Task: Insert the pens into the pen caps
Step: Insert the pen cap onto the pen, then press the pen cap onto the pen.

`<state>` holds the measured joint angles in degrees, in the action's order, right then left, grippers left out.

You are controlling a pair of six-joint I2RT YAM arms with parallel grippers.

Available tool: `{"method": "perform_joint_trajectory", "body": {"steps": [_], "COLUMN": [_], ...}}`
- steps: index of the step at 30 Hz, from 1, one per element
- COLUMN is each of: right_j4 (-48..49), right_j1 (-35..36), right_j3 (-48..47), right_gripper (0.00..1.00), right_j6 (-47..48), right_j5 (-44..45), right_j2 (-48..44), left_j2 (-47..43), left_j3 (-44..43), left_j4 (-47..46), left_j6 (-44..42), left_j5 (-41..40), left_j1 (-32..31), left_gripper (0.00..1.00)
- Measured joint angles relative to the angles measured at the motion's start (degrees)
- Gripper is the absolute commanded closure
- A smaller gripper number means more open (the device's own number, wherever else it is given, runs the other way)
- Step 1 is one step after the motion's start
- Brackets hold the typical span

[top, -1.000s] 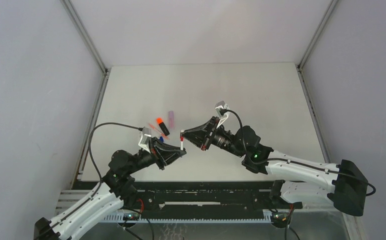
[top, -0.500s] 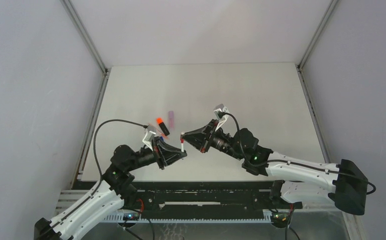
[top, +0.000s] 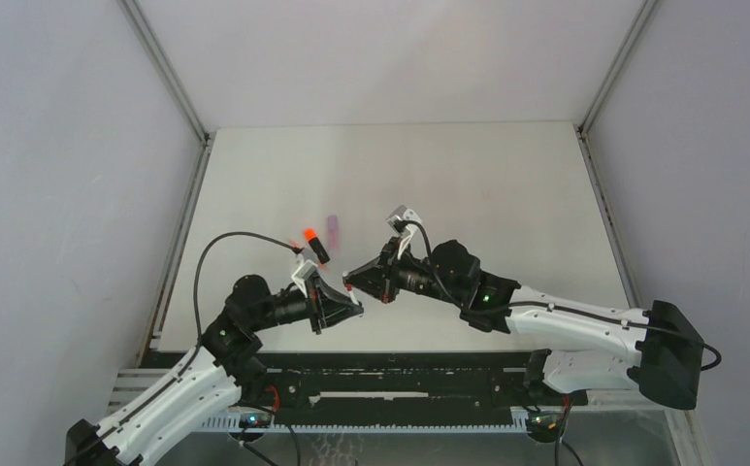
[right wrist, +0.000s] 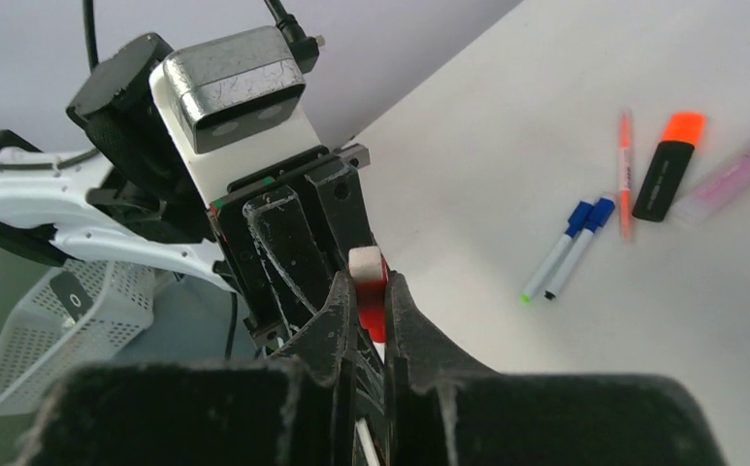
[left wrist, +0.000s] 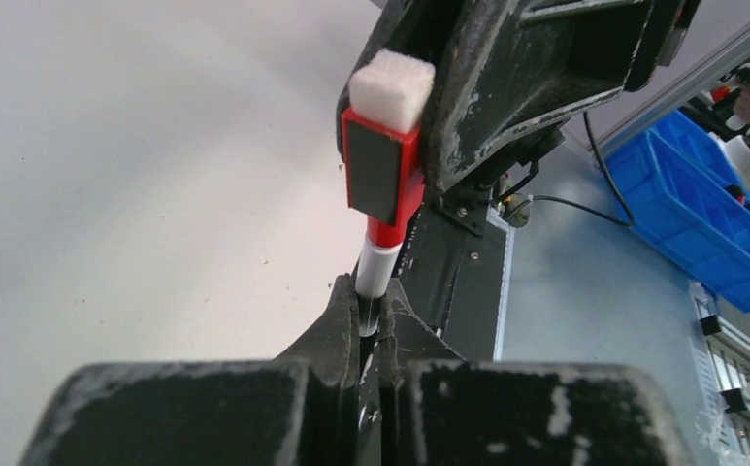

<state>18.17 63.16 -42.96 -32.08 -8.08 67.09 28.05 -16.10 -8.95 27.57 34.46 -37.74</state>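
The two hands meet tip to tip above the near part of the counter (top: pixel 506 194), and the red pen (left wrist: pixel 375 274) runs between them. The left hand (left wrist: pixel 371 303) is clamped on the pen's lower barrel, so the pale shaft rises straight out from between its fingers. The right hand (right wrist: pixel 369 291) is closed on the red cap (left wrist: pixel 380 173), the one with a white felt block on top. The coming move turns on one line. The pen's long axis points from the left hand directly toward the right hand, and the cap sits on that same axis with only a slight lean. A narrow red collar shows between cap and barrel, so the cap looks to be on but perhaps not fully seated. A push along the shaft would probably finish it, and a sideways push could bend the joint. The other pens (right wrist: pixel 572 245) lie on the counter, well apart from both hands.
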Motion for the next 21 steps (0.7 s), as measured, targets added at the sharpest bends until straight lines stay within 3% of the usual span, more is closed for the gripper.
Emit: {"method": "perform_joint_trajectory", "body": {"steps": [11, 13, 17, 21], "right_j4": [-7.9, -9.3, -12.1, -18.3], "right_j1": [-1.0, -1.2, -1.7, -1.6], "right_j3": [-0.7, -0.7, -0.7, -0.6], "right_gripper": [0.99, 0.89, 0.52, 0.35], "right_j6": [2.8, 2.8, 2.6, 2.6], "right_j5": [0.1, -0.3, -2.3, -6.6], "right_j2": [-4.7, -5.2, -6.1, -8.1], "left_j2": [5.0, 6.3, 8.5, 9.2], "left_j3": [-3.2, -3.5, -3.8, -3.9], "left_j4": [2.7, 2.8, 2.6, -1.4], "left_j6": [-7.4, -9.4, -12.5, -13.7], "left_j5": [0.2, -0.7, -3.6, -8.6], "left_j1": [-1.6, -3.3, -6.1, -6.2], "left_gripper": [1.0, 1.0, 1.0, 1.0]}}
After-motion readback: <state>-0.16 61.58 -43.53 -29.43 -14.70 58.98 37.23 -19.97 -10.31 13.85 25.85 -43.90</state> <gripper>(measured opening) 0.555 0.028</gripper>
